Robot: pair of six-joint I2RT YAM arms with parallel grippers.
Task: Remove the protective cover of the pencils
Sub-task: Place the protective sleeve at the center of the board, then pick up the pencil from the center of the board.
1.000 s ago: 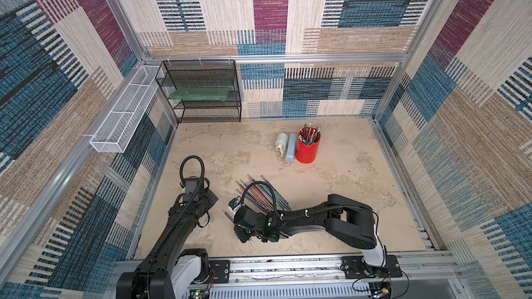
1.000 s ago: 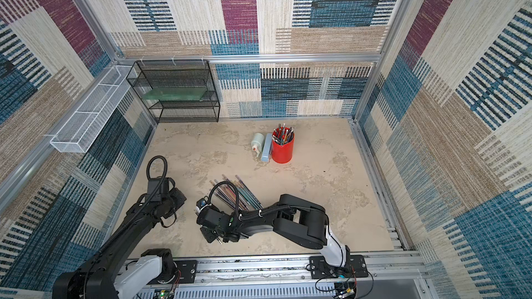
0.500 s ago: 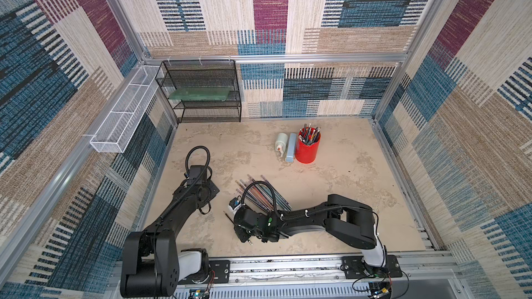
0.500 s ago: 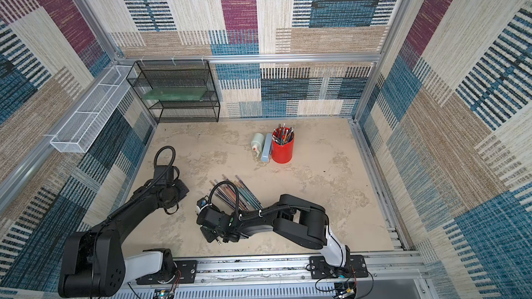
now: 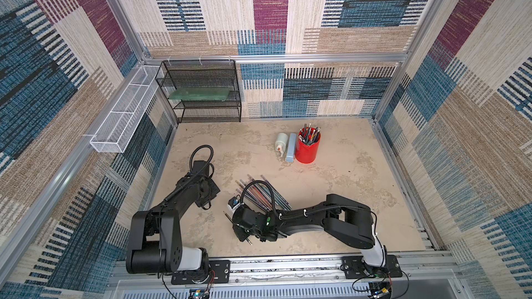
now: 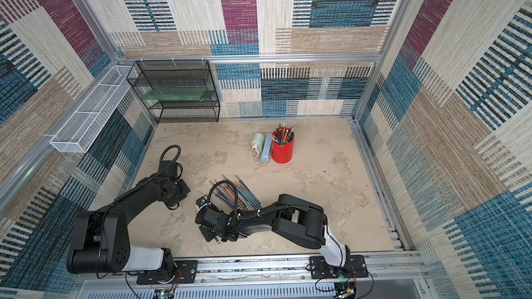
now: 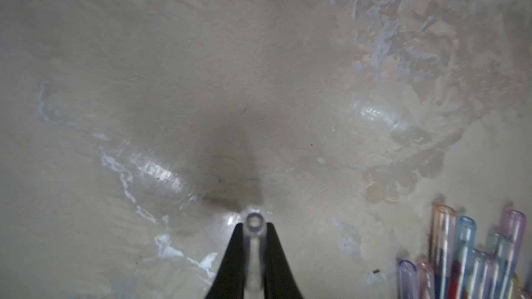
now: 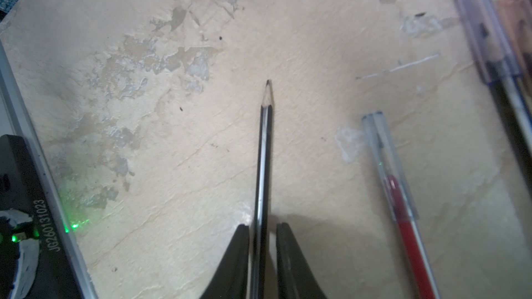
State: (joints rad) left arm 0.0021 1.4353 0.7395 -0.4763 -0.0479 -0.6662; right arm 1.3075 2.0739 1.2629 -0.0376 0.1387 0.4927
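In the left wrist view my left gripper is shut on a clear tubular cover, held just above the bare table with its open end showing. A bare black pencil with a sharpened tip lies between the jaws of my right gripper, which stand open with a narrow gap on each side of it. Beside it lies a red pencil in a clear cover. The pile of covered pencils lies just behind the right gripper in both top views, and their tinted covers show at the left wrist view's edge.
A red cup of pens, a pale blue case and a white bottle stand at the back. A black mesh shelf fills the back left corner. A white wire basket hangs on the left wall.
My left arm has lowered its gripper slightly, carrying the clear cover. The right jaws have parted slightly around the black pencil.
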